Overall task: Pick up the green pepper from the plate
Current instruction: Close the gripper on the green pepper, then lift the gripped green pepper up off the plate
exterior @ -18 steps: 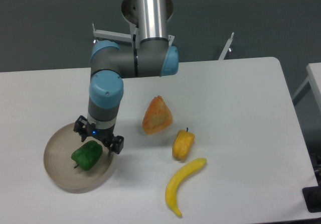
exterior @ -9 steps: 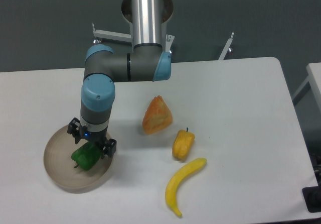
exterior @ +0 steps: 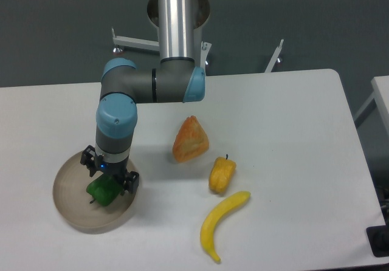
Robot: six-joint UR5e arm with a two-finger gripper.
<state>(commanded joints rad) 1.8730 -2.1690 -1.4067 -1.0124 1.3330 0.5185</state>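
the plate (exterior: 68, 209), a round shallow beige dish with a low rim, sits near the tabletop's (exterior: 292, 119) left near edge, with bare white surface to its left and far side. the glossy, lobed green pepper (exterior: 102, 191) lies on its right half. the gripper (exterior: 110, 177) is over it, fingers apart; contact can't be told. since a second ago the arm has shifted left and lower. to the right, well apart, lie a rough orange wedge (exterior: 191, 140), a yellow-orange pepper (exterior: 222, 174) and a smooth curved banana (exterior: 222, 223).
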